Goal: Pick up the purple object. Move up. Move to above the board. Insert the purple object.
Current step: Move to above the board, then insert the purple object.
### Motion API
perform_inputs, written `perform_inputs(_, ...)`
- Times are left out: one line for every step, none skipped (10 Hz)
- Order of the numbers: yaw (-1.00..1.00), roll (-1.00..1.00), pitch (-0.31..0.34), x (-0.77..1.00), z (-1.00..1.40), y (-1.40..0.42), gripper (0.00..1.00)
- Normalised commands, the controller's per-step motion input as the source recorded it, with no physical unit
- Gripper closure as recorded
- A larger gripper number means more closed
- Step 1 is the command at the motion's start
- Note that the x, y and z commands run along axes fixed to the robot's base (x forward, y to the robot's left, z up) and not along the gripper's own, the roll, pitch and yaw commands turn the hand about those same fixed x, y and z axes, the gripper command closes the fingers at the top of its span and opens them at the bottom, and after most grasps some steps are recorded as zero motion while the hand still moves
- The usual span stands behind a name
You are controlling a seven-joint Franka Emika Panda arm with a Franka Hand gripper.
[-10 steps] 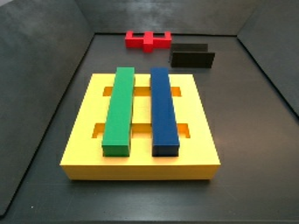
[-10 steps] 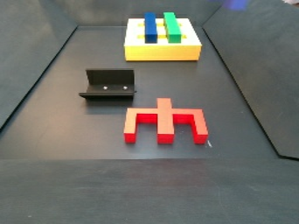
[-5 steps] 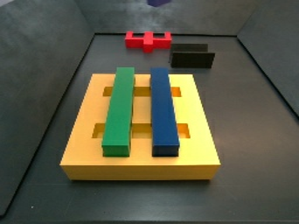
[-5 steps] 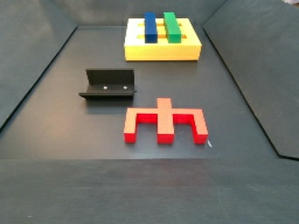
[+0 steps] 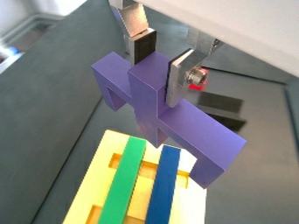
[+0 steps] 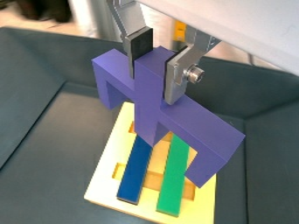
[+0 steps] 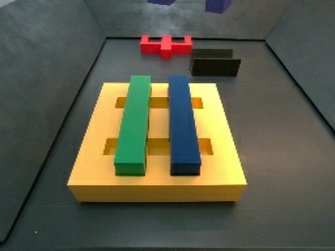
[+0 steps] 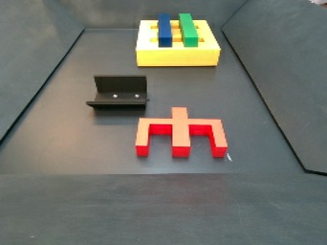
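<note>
Your gripper (image 5: pixel 158 59) is clamped on the purple object (image 5: pixel 163 118), its 2 silver fingers (image 6: pixel 177 74) pressed against either side of the central stem, and both wrist views show the piece hanging in the air with its crossbar and short legs spread out under the fingers. Below it in both wrist views you see the board (image 6: pixel 111 184), a flat yellow slab that already carries 2 long bars lying side by side in its slots: a green bar (image 6: pixel 176 178) and a dark-blue bar (image 6: pixel 139 170). In a side view only small bluish-purple patches (image 7: pixel 216 5) show at the very top edge of the frame, above the far end of the floor; you cannot tell more from them. The board (image 7: pixel 157 186) lies near the camera there, with the green bar (image 7: pixel 133 122) and dark-blue bar (image 7: pixel 182 123) on it. Beyond it stand the fixture (image 7: pixel 216 64) and a red notched block (image 7: pixel 167 44). In a side view the red block (image 8: pixel 182 133) lies just beside the fixture (image 8: pixel 118 94), well apart from the board (image 8: pixel 177 57).
</note>
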Motion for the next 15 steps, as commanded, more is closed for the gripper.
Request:
perform_inputs(1.0, 0.04, 0.143, 0.06, 0.02, -0.08, 1.0)
perform_inputs(1.0, 0.05, 0.178, 0.07, 0.02, -0.05, 1.0)
perform_inputs(1.0, 0.06, 0.213, 0.07, 0.03, -0.04, 1.0)
perform_inputs(0.89, 0.08, 0.251, 0.08, 0.03, -0.04, 1.0)
perform_inputs(0.64, 0.07, 0.229, 0.08, 0.03, -0.04, 1.0)
perform_inputs(0.41, 0.07, 0.196, 0.08, 0.02, -0.04, 1.0)
perform_inputs(0.25, 0.07, 0.161, 0.08, 0.03, -0.03, 1.0)
perform_inputs(0.0, -0.1, -0.019, 0.03, -0.35, -0.22, 1.0)
perform_inputs(0.01, -0.01, -0.076, 0.0, -0.55, -0.6, 1.0)
perform_inputs(0.04, 0.0, -0.103, 0.0, -0.65, -0.76, 1.0)
perform_inputs(0.09, 0.1, -0.109, 0.0, -0.71, -0.78, 1.0)
perform_inputs(0.15, 0.24, -0.13, 0.0, -0.73, -0.75, 1.0)
perform_inputs(0.1, 0.28, -0.133, 0.06, -0.64, -0.64, 1.0)
perform_inputs(0.07, 0.28, -0.149, 0.05, -0.63, -0.5, 1.0)
perform_inputs(0.0, 0.21, -0.069, 0.06, -0.57, -0.28, 1.0)
